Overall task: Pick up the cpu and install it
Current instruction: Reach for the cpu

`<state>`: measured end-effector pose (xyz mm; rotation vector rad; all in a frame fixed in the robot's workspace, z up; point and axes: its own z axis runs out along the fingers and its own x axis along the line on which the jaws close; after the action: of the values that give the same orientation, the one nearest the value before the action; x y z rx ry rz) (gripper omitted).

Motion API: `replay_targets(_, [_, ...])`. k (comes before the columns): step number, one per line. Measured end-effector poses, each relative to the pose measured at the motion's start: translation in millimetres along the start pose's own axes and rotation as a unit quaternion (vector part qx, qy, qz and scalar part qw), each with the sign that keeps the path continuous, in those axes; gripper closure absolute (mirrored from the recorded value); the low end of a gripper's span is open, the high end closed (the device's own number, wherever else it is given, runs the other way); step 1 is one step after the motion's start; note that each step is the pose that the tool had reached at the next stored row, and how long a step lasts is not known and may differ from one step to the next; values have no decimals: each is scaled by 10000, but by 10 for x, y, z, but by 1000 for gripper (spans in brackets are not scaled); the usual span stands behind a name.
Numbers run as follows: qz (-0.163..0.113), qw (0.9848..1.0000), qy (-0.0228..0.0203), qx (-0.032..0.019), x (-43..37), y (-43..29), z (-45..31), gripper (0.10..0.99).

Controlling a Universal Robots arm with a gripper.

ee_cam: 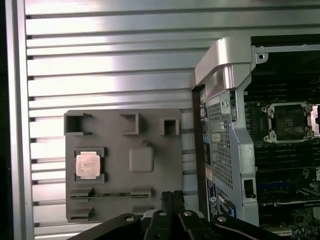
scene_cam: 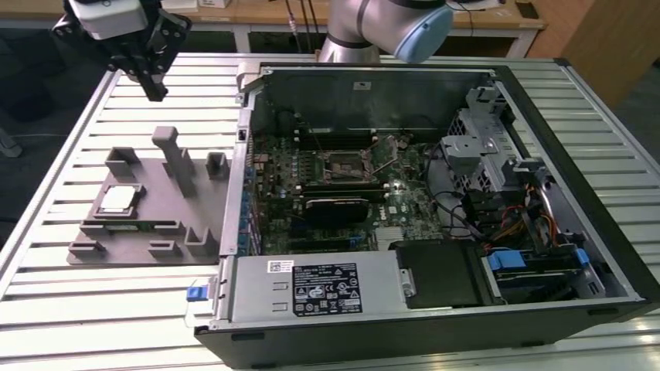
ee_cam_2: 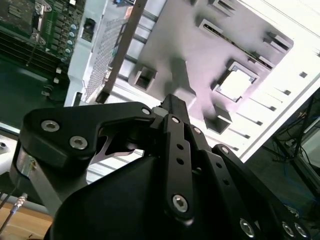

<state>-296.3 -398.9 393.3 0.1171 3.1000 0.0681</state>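
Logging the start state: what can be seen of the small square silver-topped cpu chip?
Flat square cpu, pale silvery metal top, thin darker rim. It lies level, top up, in a square recess of the grey plastic fixture plate on the slatted table, beside the open computer case. The gripper is apart from it.

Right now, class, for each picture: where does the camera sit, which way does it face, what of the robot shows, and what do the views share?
Exterior view: off the arm, looking down on the open computer case and grey fixture; the arm and tool show.
First wrist view: on the wrist, facing straight down on the fixture and case; the tool's tips show.
Second wrist view: on the wrist, looking slantwise past the tool's black body toward the fixture.
Shared: all three show the cpu in the fixture.
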Motion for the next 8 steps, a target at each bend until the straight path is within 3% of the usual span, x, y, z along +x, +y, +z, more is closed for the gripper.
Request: replay_targets(8, [0,10000,-10,-1,223,-17,-9,980])
